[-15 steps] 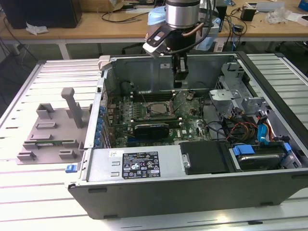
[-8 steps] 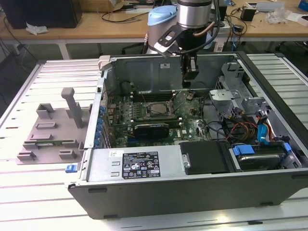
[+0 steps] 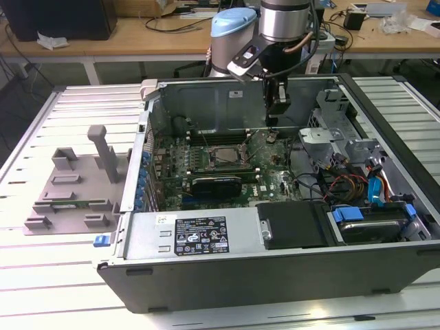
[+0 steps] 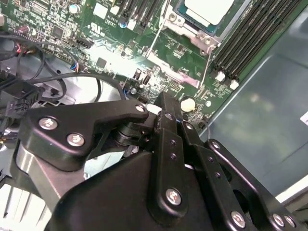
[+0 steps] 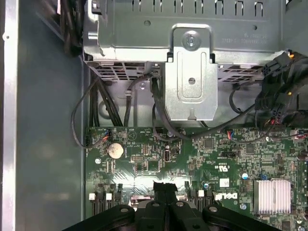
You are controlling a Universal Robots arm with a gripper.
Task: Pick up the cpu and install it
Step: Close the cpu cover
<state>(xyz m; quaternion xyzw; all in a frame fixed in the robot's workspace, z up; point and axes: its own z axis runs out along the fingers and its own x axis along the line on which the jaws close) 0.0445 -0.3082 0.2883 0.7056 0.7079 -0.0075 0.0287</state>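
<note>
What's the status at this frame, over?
Inside case, over motherboard: gripper shut, nothing held. In socket: cpu, apart from gripper. Nothing blocking.

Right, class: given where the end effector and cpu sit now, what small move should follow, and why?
Probably move straight down a little. The cpu already lies in its socket, and the end effector hangs shut and empty over the motherboard beside it.

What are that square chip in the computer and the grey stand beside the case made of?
The chip seems metal-topped: pale silver with a soft sheen. The grey stand is probably matte plastic: even colour, no glare, moulded posts.
</note>
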